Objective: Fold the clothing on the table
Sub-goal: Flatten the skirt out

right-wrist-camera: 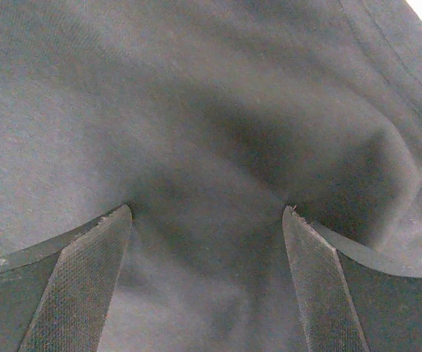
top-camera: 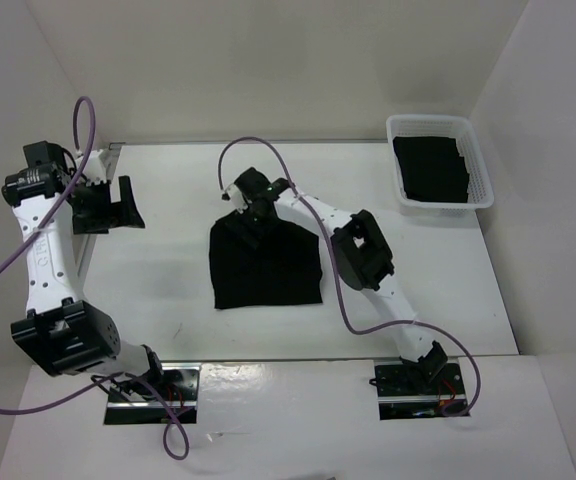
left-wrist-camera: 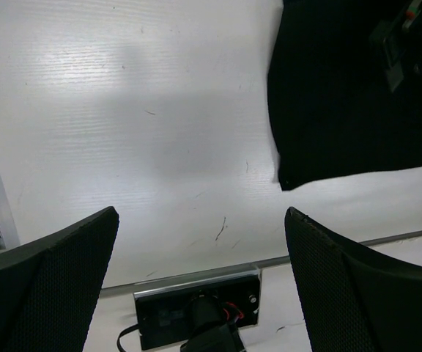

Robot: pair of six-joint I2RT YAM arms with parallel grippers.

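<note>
Partly, the right gripper (top-camera: 255, 222) hides the far edge of the plain black soft-fabric garment (top-camera: 268, 268), jaws spread, tips pressing cloth; the left gripper (left-wrist-camera: 200, 213) gapes above the flat white tabletop (left-wrist-camera: 123, 110).

Open table (top-camera: 168, 290) left of clothing (top-camera: 266, 270)

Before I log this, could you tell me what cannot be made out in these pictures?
Right wrist view: whether the right gripper touches the clothing; fabric fills the frame.
Top view: its fingertips, black against the clothing.
Left wrist view: the clothing's far part, cut by the edges.
Top view: basket contents, dark and too small.
</note>
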